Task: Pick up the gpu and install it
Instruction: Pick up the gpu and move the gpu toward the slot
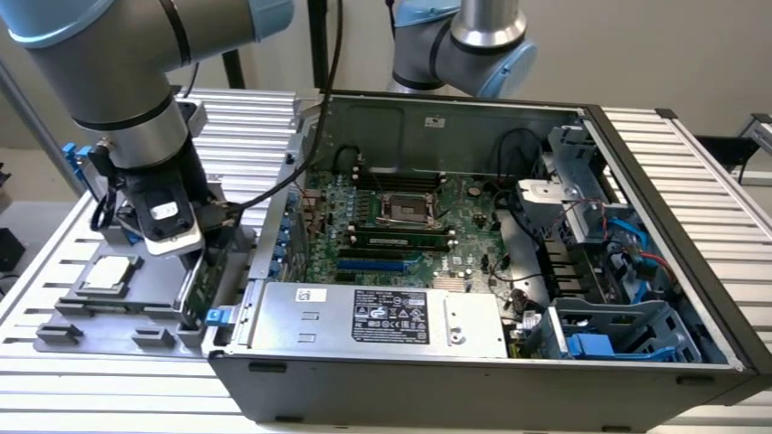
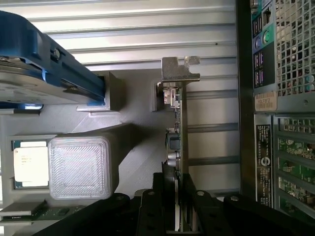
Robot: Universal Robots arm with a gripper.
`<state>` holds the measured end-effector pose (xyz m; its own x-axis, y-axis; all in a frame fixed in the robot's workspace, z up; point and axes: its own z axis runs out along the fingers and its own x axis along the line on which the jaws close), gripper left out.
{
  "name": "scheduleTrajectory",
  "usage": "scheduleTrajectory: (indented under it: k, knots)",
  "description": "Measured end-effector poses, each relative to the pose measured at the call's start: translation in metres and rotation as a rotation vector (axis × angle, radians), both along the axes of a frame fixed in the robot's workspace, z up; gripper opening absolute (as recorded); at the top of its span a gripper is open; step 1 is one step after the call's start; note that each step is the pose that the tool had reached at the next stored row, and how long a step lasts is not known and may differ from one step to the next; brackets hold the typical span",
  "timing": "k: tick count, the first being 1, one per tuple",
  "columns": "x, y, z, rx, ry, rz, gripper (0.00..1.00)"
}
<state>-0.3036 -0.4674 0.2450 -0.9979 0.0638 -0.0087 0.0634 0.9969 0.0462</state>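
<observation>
Green board edge, black face: that's the gpu (image 2: 178, 142), standing on its long edge in the grey fixture tray (image 2: 133, 113), outside the computer case (image 1: 483, 389) on the exterior view's left. Its long axis runs straight out from the gripper (image 2: 176, 191) to the silver bracket (image 2: 179, 73) at the other end, parallel with the case wall just beside it. The jaws stand narrow, one against each face of the card, and I read that as a grip at the end away from the bracket. The card looks seated in its holder, not lifted. Beyond it in the tray sit a CPU (image 2: 30, 164) and a blue-framed hard drive (image 2: 49, 64). The motherboard (image 1: 410, 217) lies inside the case, to the exterior view's right.
</observation>
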Motion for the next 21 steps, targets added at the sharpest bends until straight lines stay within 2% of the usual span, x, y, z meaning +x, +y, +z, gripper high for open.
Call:
scheduleTrajectory:
  k: [5, 21]
  knots:
    - [0.0, 0.0, 0.0127, 0.0, -0.0001, 0.003, 0.27]
    - [0.005, 0.0, 0.0852, 0.0001, 0.0006, 0.017, 0.27]
